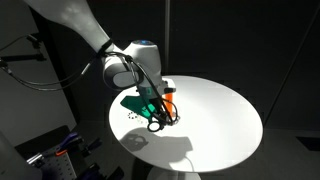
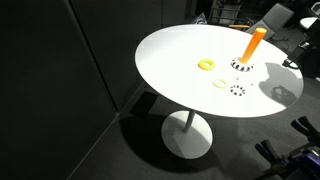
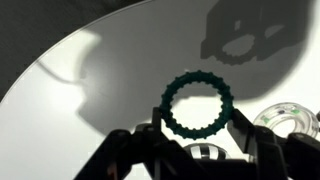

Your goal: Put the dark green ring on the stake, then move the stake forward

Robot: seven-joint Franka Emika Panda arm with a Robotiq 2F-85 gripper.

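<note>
Green ring point(image 3: 168, 100) faces wrist cam flat-on, hole axis pointing at the white surface point(image 2: 170, 60). It's held over the surface, fingers point(image 3: 245, 135) clamped on its opp. edges, ring sitting btwn the tips. Only wrist view shows it clearly. An exterior view shows the stake point(image 2: 254, 44) standing on its base, peg up, w/ yellow ring point(image 2: 206, 65) & speckled ring point(image 2: 237, 90) near. An exterior view shows the arm point(image 1: 70, 20) reaching over the surface.

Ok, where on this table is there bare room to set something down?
The wide white stretch of table from the yellow ring out to the rim is bare. It is crowded around the stake, where the speckled ring also lies close.
</note>
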